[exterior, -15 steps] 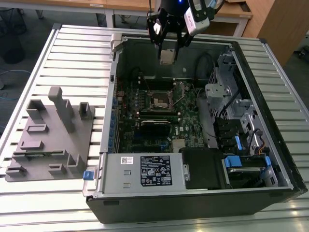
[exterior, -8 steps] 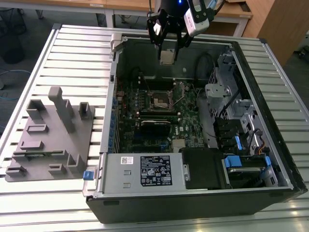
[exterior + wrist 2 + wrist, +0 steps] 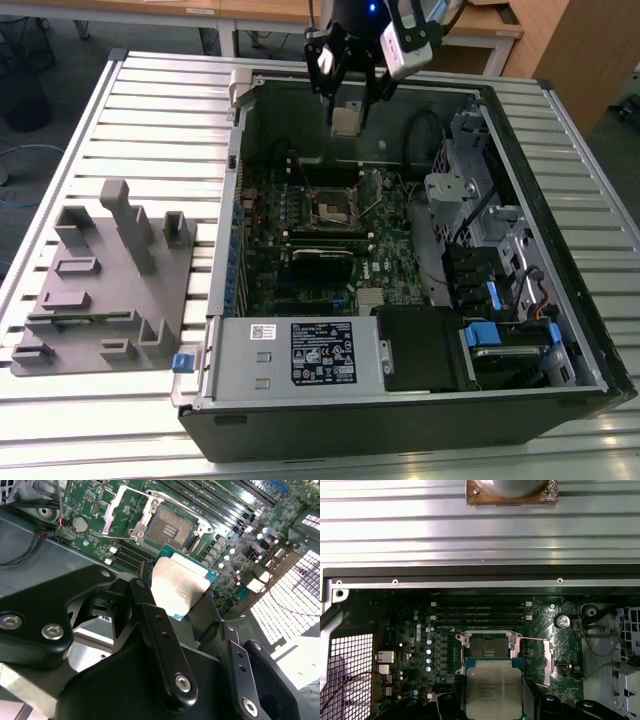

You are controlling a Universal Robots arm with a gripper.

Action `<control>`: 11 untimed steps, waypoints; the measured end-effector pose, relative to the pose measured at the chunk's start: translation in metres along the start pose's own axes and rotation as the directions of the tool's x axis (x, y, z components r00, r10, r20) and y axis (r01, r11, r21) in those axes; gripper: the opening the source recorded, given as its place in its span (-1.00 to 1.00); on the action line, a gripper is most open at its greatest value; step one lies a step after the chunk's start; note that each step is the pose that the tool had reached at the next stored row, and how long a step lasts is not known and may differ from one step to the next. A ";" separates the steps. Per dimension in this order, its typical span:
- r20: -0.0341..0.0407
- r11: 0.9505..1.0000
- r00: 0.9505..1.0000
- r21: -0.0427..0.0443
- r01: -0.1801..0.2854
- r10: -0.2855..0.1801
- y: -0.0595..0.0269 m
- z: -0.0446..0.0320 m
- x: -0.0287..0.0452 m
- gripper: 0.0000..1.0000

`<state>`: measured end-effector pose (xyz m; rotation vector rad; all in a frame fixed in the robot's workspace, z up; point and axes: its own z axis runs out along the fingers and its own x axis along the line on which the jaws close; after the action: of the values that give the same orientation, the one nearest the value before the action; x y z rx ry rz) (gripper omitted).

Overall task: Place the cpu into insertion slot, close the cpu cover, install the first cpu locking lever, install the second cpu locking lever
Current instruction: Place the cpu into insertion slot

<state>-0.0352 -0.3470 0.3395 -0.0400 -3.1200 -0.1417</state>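
Slatted metal counter (image 3: 90, 110) carries an open computer case (image 3: 400, 425) lying on its side, with a grey fixture block (image 3: 100, 290) beside it on the exterior view's left. You have the gripper (image 3: 346, 112) hanging above the case's far wall, its fingers (image 3: 155, 625) clamped on the cpu (image 3: 180, 587), which lies flat between them with its dull metal top facing both wrist views. Below, on the green motherboard (image 3: 270, 195), you can see the insertion slot (image 3: 170, 530) bare, the cpu cover (image 3: 112, 512) standing open beside it. Your cpu is well apart from the slot
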 end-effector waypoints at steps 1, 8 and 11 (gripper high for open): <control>0.000 1.000 1.000 0.000 0.000 0.000 -0.0001 0.0015 0.0000 0.08; 0.000 1.000 1.000 0.000 0.000 0.000 -0.0012 0.0115 -0.0002 0.08; 0.000 1.000 1.000 0.000 0.000 0.000 -0.0021 0.0164 -0.0003 0.08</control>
<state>-0.0352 -0.3476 0.3230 -0.0400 -3.1199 -0.1417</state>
